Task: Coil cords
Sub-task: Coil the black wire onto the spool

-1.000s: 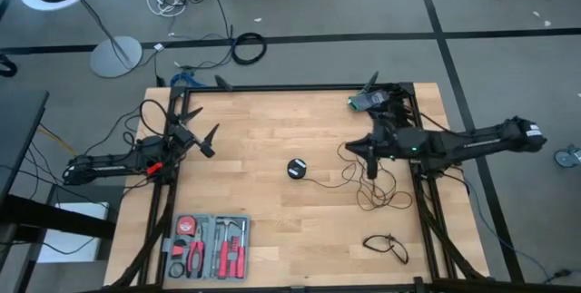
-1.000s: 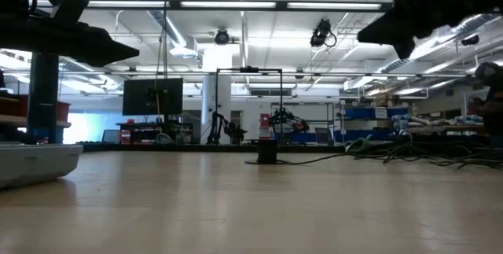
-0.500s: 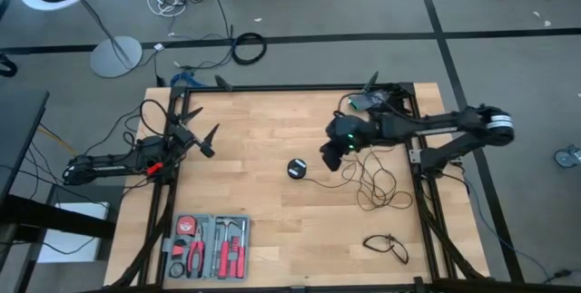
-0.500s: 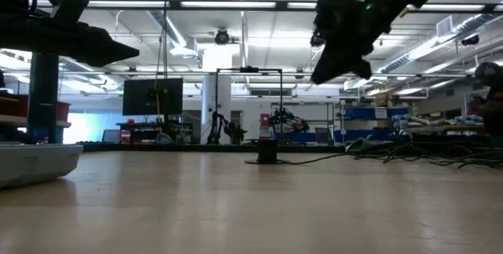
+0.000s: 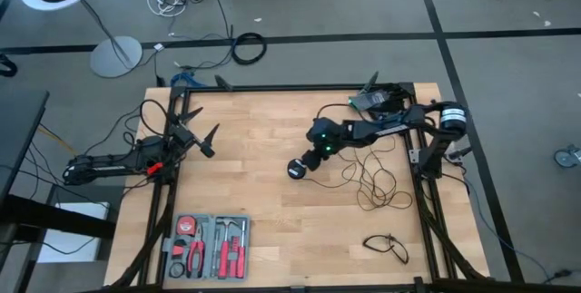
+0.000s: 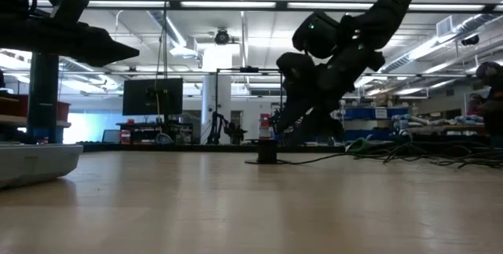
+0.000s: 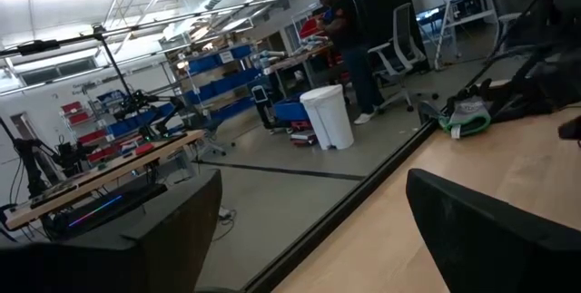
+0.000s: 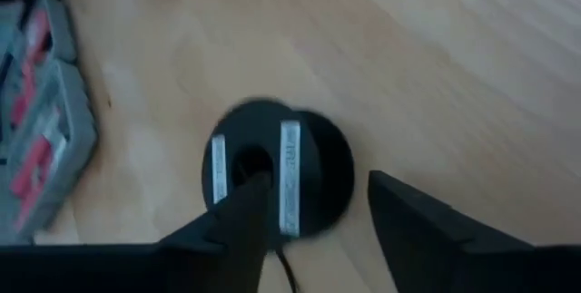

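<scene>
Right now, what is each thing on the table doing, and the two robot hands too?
long cord: lying loose and tangled, not coiled
round disc: on the wood, at the long cord's end
short cord: loose, near the table's edge
tool case: lying open, tools inside
right gripper: open, right above the disc
left gripper: open, waiting at the table's left side

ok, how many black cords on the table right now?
2. The long cord trails from the round disc at mid-table toward the right edge; the short cord lies near the front right corner.
</scene>
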Robot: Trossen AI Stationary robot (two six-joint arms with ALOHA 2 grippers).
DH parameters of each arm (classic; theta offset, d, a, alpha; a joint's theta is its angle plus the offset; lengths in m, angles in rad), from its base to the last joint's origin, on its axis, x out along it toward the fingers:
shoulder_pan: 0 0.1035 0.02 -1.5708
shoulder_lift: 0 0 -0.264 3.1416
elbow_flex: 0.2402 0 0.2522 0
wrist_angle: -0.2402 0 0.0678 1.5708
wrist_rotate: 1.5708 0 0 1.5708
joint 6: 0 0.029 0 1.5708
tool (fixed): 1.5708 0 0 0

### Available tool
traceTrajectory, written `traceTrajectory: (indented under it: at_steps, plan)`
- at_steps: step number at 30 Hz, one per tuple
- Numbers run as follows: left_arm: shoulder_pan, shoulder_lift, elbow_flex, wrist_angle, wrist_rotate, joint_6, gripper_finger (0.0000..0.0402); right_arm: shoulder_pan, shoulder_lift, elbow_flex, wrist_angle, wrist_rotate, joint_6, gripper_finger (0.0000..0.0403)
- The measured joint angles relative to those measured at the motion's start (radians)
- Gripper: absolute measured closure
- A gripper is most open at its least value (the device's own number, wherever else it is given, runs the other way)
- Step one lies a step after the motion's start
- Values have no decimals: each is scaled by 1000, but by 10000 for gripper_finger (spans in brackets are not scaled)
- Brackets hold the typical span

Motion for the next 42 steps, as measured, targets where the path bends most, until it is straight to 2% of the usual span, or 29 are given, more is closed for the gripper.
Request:
traceTrajectory:
  at_steps: [4,7,10,13,15,30,42]
  plan:
    - [0,0,0,0,0,0,46,-1,39,0,53,-35,18,184]
    - [0,0,0,1,0,0,46,2,56,0,74,-67,18,198]
    - [0,0,0,1,0,0,46,9,57,0,75,-85,3,257]
    - [0,0,0,0,0,0,46,16,48,0,87,-98,-20,351]
    - [0,0,0,0,0,0,46,20,34,5,112,-101,-48,385]
    - [0,0,0,0,0,0,46,21,-136,0,92,-46,-148,401]
    - [0,0,0,0,0,0,46,21,-158,0,114,-26,-196,401]
